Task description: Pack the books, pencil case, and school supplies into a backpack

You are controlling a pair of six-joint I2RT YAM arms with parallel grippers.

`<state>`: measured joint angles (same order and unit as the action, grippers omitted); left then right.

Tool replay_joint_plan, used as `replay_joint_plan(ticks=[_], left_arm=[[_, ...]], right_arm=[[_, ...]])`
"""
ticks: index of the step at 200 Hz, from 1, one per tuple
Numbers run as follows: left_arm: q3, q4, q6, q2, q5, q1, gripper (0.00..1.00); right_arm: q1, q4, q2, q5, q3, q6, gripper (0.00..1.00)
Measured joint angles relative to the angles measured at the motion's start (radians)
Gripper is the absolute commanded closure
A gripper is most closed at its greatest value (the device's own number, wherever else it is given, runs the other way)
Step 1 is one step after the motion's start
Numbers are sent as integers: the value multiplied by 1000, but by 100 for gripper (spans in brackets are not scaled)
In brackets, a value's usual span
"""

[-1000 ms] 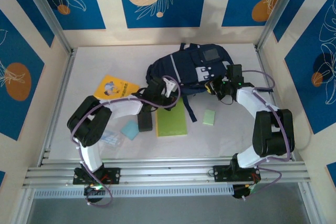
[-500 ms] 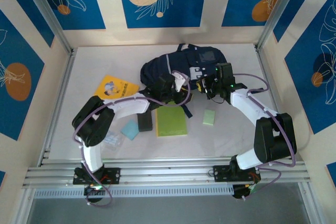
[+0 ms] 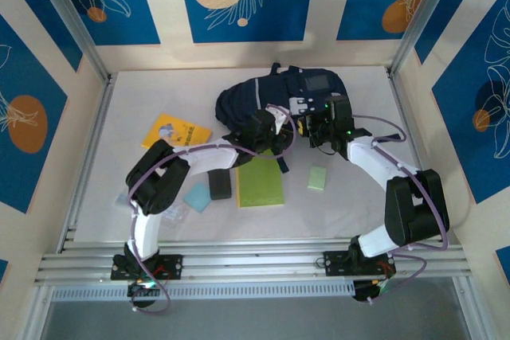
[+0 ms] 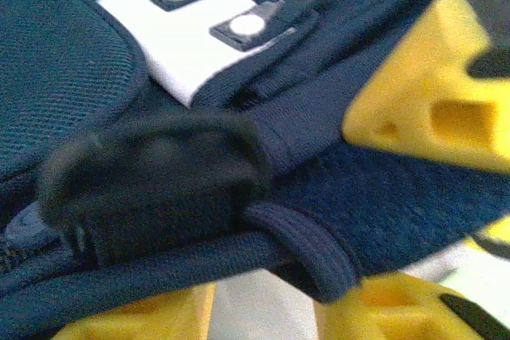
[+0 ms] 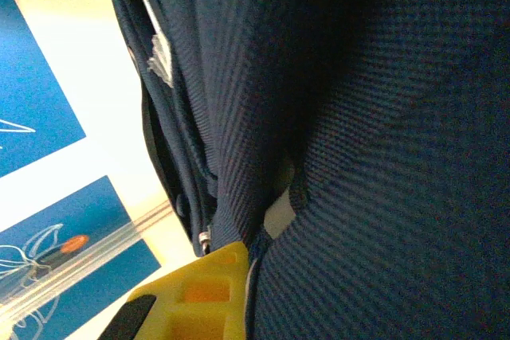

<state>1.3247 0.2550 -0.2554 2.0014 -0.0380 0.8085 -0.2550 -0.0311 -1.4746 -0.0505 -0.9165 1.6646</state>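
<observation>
The left gripper (image 4: pixel 382 197) has its jaws partly closed over a thick navy hem of the backpack (image 3: pixel 243 105), and the fabric touches both yellow fingers (image 4: pixel 418 97). The right gripper (image 3: pixel 315 127) is partly open. In its wrist view one yellow finger (image 5: pixel 199 296) lies against a fold of the same fabric and seems to pinch it, though the other finger is hidden. Both grippers are at the backpack's near side, on either side of its white-grey patch. The backpack lies by the middle of the table's (image 3: pixel 358 205) far edge. The lime-green book (image 3: pixel 260 185) lies flat at the table's centre, with the black pencil case (image 3: pixel 221 185) just to its left. The light blue pad (image 3: pixel 197 197) is just left of that. The orange-yellow book (image 3: pixel 171 129) lies toward the left edge, and the pale green pad (image 3: pixel 317 178) lies right of the green book.
</observation>
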Motion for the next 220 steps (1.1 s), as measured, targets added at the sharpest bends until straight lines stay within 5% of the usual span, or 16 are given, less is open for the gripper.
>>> replay_joint_plan(ticks=[33, 72, 132, 220], left_arm=[[0, 58, 1, 40, -61, 7, 70], [-13, 132, 59, 66, -68, 12, 57], [-165, 235, 155, 50, -53, 7, 59], [-114, 232, 95, 57, -3, -17, 59]], right_arm=[[-9, 82, 0, 18, 52, 95, 100], [-2, 99, 1, 10, 65, 140, 100], [19, 78, 1, -72, 65, 120, 100], [16, 71, 14, -100, 65, 105, 100]])
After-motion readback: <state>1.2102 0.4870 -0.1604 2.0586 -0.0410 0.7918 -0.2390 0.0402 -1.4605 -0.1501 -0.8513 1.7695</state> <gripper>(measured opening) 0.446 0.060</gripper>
